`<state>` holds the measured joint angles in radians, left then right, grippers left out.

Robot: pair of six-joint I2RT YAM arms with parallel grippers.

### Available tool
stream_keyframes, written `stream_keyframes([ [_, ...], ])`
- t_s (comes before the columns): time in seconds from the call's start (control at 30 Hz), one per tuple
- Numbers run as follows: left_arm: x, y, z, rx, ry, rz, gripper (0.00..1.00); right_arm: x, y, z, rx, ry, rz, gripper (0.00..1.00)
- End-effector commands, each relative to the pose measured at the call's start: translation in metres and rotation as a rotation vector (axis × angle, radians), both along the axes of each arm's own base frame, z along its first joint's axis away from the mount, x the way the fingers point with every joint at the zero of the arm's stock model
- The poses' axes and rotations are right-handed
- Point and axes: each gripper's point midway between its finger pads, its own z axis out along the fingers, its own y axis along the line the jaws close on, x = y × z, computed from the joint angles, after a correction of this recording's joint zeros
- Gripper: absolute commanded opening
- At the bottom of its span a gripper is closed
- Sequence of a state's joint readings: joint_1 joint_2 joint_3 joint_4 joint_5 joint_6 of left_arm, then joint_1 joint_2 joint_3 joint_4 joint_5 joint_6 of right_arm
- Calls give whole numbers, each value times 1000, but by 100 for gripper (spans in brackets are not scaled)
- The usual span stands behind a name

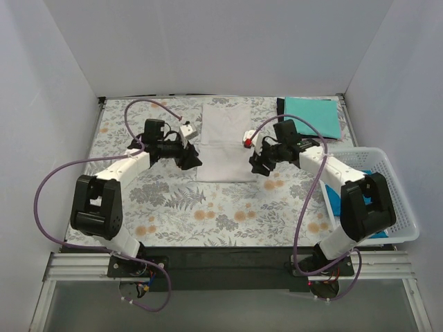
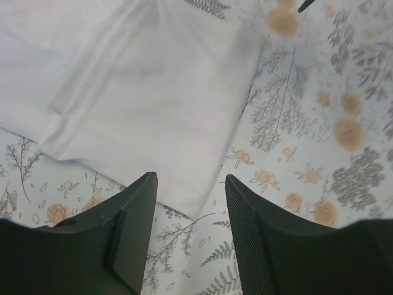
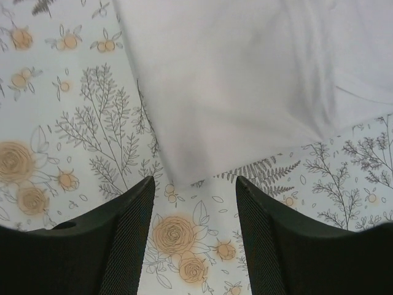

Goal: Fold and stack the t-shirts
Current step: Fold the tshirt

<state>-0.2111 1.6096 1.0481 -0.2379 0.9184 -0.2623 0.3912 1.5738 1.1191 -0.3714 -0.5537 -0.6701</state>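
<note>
Probably limp and light, the white t-shirt (image 1: 225,142) by the table's (image 1: 173,207) far edge wants pinching at its near corners, where left gripper (image 2: 190,184) and right gripper (image 3: 195,184) hover, jaws apart.

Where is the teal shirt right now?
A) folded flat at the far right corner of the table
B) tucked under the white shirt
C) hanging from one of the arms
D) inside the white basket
A: the teal shirt lies folded flat at the far right corner of the table, beyond the basket and apart from the white shirt in the middle.
</note>
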Motion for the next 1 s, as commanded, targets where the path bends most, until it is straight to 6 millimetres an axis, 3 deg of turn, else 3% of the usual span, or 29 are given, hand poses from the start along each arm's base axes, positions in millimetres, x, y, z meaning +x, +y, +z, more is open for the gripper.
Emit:
stream_keyframes([
  [0.0,0,9,-28,250,-370,-192,47,9,-5,-29,-185,-213,126,62],
  [0.13,-12,3,-52,321,-444,-282,47,2,12,-47,-231,-244,205,61],
  [0.23,-16,-2,-75,359,-442,-311,47,1,13,-65,-264,-240,224,61],
  [0.53,-13,-5,-115,421,-401,-330,47,-12,4,-103,-329,-190,269,55],
  [0.67,-10,-3,-125,449,-383,-327,40,-18,-2,-115,-356,-175,287,51],
  [0.77,-10,-1,-128,467,-372,-327,25,-17,-3,-120,-376,-174,292,29],
  [0.8,-10,-2,-127,465,-372,-329,21,-15,-4,-119,-381,-178,290,11],
  [0.83,-8,-2,-124,464,-374,-328,9,-12,-4,-119,-389,-184,284,3],
  [0.9,-10,-5,-118,444,-338,-316,0,-10,-4,-114,-392,-186,277,1],
  [0.97,-6,-10,-102,421,-312,-301,0,-5,-1,-99,-380,-196,266,1],
])
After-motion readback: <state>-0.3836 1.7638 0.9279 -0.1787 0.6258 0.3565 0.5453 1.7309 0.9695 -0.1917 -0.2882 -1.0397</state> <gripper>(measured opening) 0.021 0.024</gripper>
